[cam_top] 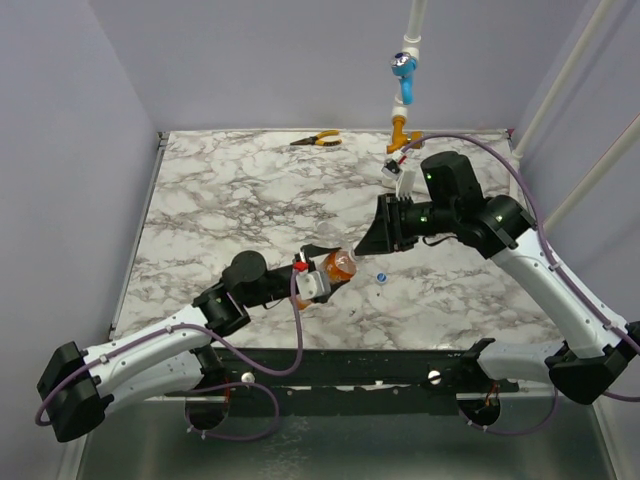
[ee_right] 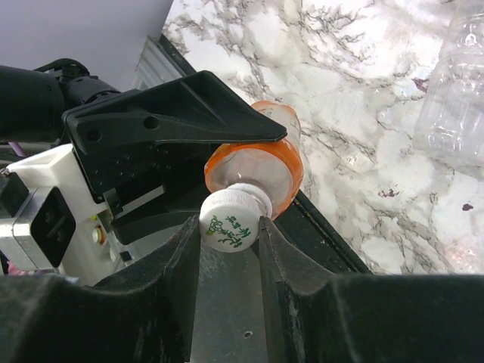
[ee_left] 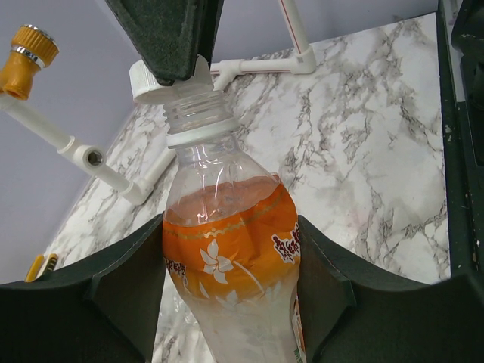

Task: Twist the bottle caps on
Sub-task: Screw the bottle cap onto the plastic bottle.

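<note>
Firmly closed, the left gripper (ee_left: 228, 223) clamps the bottle (ee_left: 227, 272) round its body, one dark finger (ee_left: 113, 287) on each side of the orange printed band. An orange label reaches up to the shoulder, and the threaded neck above is clear. The bottle leans away from the left arm, its neck pointing toward the right arm.

At that neck the right gripper (ee_right: 228, 236) pinches the whitish cap (ee_right: 227, 219) between its fingertips. In the left wrist view the cap sits tilted against one side of the bottle's mouth. It touches the rim, but the threads below are bare.

The blue cap (cam_top: 381, 277) lies loose on the marble table (cam_top: 220, 210), just beside the bottle on the right arm's side and apart from both grippers. A clear plastic shape (ee_right: 454, 83) shows at the edge of the right wrist view, cut off by the frame. What it is I cannot tell.

Both grippers meet near the table's middle, a little toward the near edge. Bare marble spreads to the left and toward the far wall. Orange-handled pliers (cam_top: 318, 139) lie by the far edge. At the far edge, right of the middle, the white pipe (cam_top: 414, 25) rises with a blue valve handle (cam_top: 403, 66) above an orange valve handle (cam_top: 400, 127), well apart from the bottle.
</note>
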Action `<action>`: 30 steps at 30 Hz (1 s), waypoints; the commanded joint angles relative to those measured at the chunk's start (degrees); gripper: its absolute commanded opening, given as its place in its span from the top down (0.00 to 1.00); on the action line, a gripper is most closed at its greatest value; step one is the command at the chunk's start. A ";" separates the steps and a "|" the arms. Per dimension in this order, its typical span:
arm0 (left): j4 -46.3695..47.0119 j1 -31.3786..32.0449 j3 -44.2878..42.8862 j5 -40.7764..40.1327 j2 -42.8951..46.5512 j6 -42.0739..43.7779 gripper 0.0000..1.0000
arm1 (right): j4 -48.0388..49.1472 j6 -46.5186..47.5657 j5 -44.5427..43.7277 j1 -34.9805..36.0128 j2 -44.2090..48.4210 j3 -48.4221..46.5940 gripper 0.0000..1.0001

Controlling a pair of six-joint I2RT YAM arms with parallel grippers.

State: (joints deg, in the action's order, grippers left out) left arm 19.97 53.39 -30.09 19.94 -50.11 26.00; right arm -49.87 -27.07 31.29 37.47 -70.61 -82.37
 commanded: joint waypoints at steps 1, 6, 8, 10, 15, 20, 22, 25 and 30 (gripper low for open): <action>-0.54 0.67 -1.11 -0.37 -0.42 0.81 0.58 | -0.92 1.14 1.04 -0.23 -0.50 1.15 0.65; -0.54 1.06 -1.29 -1.29 0.04 1.38 0.58 | -2.01 2.04 -0.15 -0.21 -0.33 1.30 0.65; -0.60 1.20 -1.42 -1.67 0.14 1.93 0.58 | -2.47 2.34 -0.26 -0.21 -0.29 1.33 0.65; -0.59 1.28 -1.39 -1.96 0.28 2.51 0.58 | -3.16 2.62 -0.73 -0.21 -0.23 1.29 0.65; -0.89 1.28 -1.89 -2.06 0.29 3.18 0.59 | -4.47 3.18 -0.72 -0.21 -0.18 1.16 0.65; -0.95 1.45 -2.17 -1.66 0.39 3.59 0.59 | -5.10 3.35 -0.35 -0.21 -0.55 1.07 0.65; -0.97 1.70 -2.48 -1.08 0.12 3.54 0.59 | -4.69 3.22 -0.27 -0.21 -0.66 1.40 0.65; -1.07 2.19 -2.90 -0.60 -0.42 3.70 0.59 | -3.79 2.79 0.62 -0.21 -0.82 1.40 0.65; -0.94 2.77 -3.95 -0.48 -1.96 4.55 0.59 | -2.19 1.60 2.72 -0.21 -1.18 2.33 0.65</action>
State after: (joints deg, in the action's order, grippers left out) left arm 17.45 55.27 -31.20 18.57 -51.09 28.95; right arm -53.08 -24.99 31.40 37.41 -70.94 -81.36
